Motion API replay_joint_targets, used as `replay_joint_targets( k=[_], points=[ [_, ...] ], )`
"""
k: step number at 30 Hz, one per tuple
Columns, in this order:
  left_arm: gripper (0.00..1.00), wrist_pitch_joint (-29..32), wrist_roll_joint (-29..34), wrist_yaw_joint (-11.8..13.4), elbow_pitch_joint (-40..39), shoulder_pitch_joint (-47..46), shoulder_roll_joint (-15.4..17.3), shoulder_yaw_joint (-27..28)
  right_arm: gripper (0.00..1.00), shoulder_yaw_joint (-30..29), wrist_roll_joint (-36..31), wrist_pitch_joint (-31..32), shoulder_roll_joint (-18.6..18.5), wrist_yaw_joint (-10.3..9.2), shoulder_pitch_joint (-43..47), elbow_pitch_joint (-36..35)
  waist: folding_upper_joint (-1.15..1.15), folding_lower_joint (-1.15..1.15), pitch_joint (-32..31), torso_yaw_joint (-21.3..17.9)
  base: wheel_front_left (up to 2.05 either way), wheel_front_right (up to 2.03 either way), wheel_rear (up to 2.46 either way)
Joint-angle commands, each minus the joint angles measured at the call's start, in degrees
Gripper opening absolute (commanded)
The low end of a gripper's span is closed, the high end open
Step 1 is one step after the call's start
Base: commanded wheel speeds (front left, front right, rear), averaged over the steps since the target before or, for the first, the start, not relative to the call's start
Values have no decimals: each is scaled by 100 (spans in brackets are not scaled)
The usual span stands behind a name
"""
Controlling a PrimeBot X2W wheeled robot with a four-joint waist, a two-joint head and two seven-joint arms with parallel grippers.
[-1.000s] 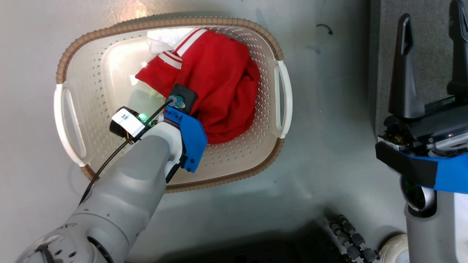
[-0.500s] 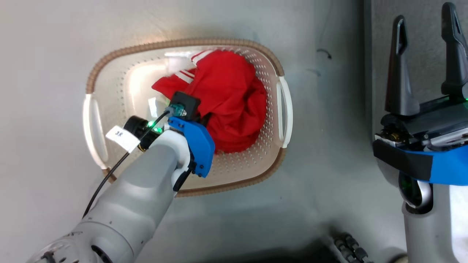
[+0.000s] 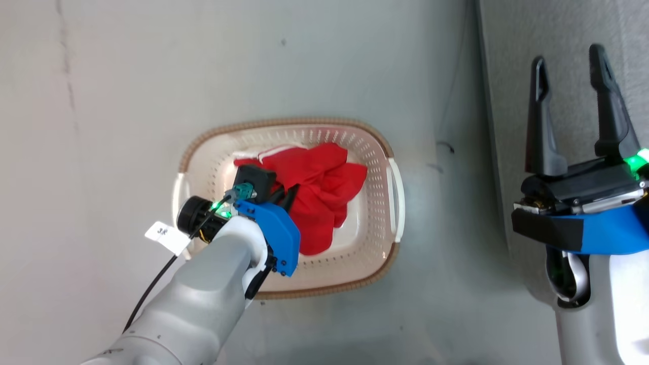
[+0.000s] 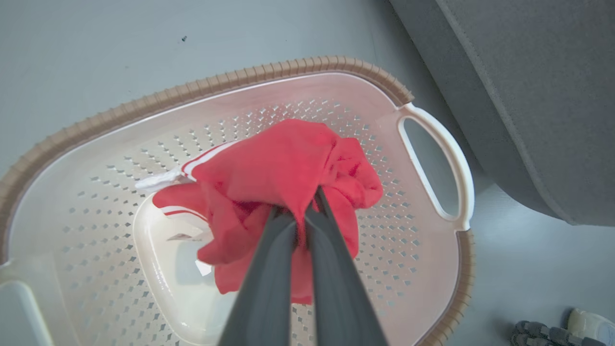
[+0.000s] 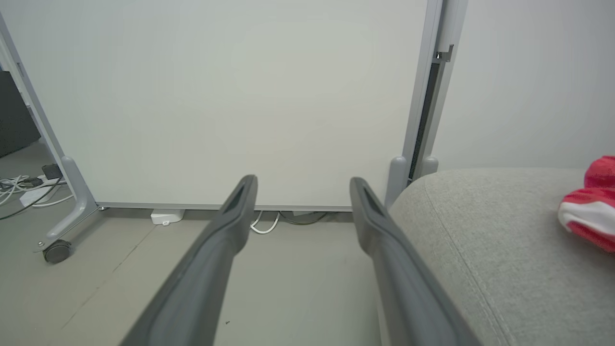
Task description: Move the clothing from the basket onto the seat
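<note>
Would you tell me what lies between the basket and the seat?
A strip of bare grey floor lies between the basket and the seat, as the left wrist view shows.

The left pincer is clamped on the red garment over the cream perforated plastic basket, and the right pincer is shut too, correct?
No: the right pincer stands open and empty, as the right wrist view shows. The left pincer is indeed clamped on the red white-striped fabric garment over the cream perforated plastic basket.

Pale grey floor point(image 3: 329, 61), white partition panel point(image 5: 216, 96) on castor point(image 5: 56, 251), white cables point(image 5: 19, 185) at floor's left edge, small white box point(image 5: 166, 217) beneath panel.
</note>
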Motion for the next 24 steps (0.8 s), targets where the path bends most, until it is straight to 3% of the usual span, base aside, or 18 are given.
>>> replay_joint_targets(
  k=[1,11,24],
  points=[
    [0,-88,-46,-4,-39,87,11,-1,100,-39,-15,-18,3,3,111,58,0,1,-481,175,0,0,0],
    [0,-233,54,-4,-307,278,138,108,100,-148,-25,-18,2,3,477,332,0,1,-1442,422,0,0,0],
    [0,-233,1154,168,-1445,742,470,1466,100,-194,83,-18,2,3,1095,580,0,1,-2656,698,0,0,0]
  ],
)
